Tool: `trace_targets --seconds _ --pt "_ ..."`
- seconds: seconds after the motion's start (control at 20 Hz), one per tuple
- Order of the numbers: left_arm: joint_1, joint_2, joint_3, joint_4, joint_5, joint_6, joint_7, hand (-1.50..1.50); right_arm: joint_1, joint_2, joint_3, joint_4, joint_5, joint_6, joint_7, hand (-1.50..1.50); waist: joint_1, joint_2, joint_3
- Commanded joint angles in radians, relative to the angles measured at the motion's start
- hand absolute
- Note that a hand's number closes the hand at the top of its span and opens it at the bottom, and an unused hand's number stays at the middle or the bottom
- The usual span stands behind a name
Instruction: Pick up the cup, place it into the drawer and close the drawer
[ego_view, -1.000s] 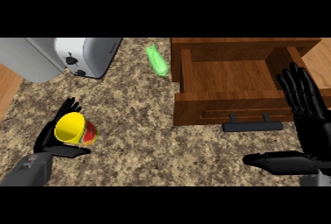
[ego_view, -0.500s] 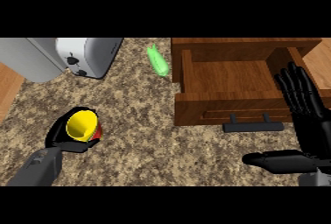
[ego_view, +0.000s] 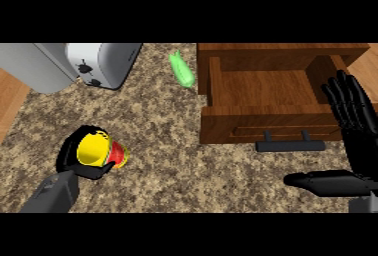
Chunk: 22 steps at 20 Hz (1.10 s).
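A cup (ego_view: 97, 152), yellow inside with a red outside, is at the lower left of the counter, tipped so its mouth faces up at me. My left hand (ego_view: 74, 150) is curled round its left side and bottom. The wooden drawer (ego_view: 273, 90) at the upper right stands pulled open, its inside bare, a dark handle (ego_view: 290, 145) on its front. My right hand (ego_view: 353, 125) is at the right edge beside the drawer's front corner, fingers straight and pointing up, thumb stretched out to the left.
A silver toaster (ego_view: 70, 62) stands at the top left. A green vegetable (ego_view: 181, 70) lies on the speckled counter (ego_view: 192, 175) just left of the drawer. Wooden floor shows past the counter's left edge.
My left hand has closed round the cup and shifted it slightly right and down. The right hand has barely moved.
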Motion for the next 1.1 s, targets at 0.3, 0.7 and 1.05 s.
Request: trace_targets --seconds 0.3,0.7,1.05 --pt "0.016 -0.067 0.085 -0.06 0.075 0.092 -0.243 1.5 0.03 -0.003 -0.02 -0.005 0.006 0.001 -0.032 -1.5 0.005 -0.005 0.002" --pt "-0.09 -0.093 0.022 -0.214 0.067 0.13 -0.102 1.5 0.022 0.012 0.0 -0.029 0.009 -0.012 0.038 -1.5 0.017 -0.013 0.004" --pt "-0.13 -0.183 -0.068 -0.484 0.057 0.283 0.072 1.5 0.011 0.006 -0.025 -0.022 0.008 -0.017 0.023 -1.5 0.029 -0.016 0.005"
